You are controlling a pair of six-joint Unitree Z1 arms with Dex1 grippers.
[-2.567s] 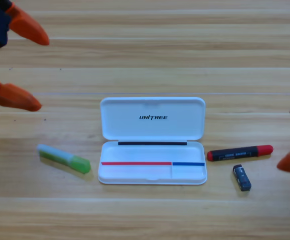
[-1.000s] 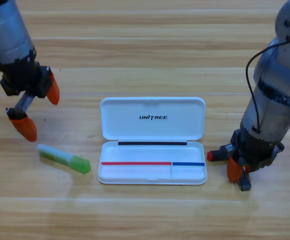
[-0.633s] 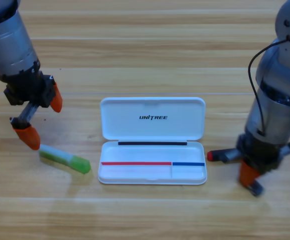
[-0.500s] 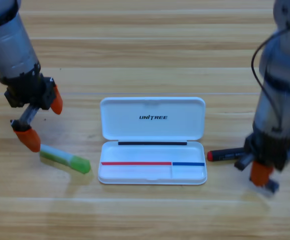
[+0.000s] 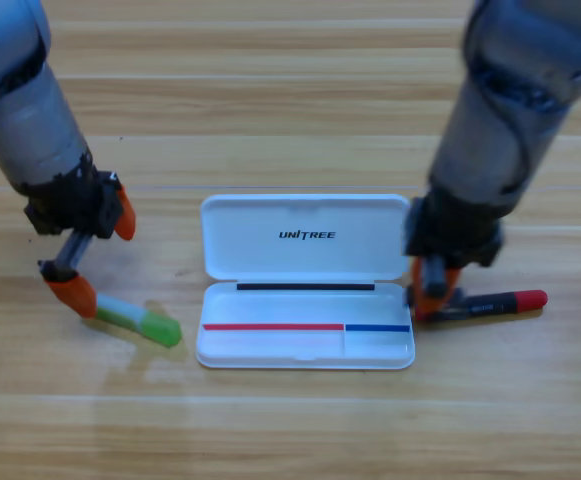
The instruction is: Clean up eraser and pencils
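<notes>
The open white case (image 5: 305, 340) lies nearest on the wooden tabletop (image 5: 290, 430), its tray toward the lower edge and its lid (image 5: 305, 237) laid back behind it. To the left of the tray lies the green pencil (image 5: 138, 320), slanting down to the right; its pale upper end is partly hidden by the lower orange jaw of the left gripper (image 5: 97, 252), whose jaws stand wide apart, the other jaw raised near the arm's black wrist. To the right of the tray lies the black pencil (image 5: 495, 304), its red tip pointing right. The right gripper (image 5: 432, 290) points down at that pencil's left end, just beside the tray's right edge; it grips the eraser.
</notes>
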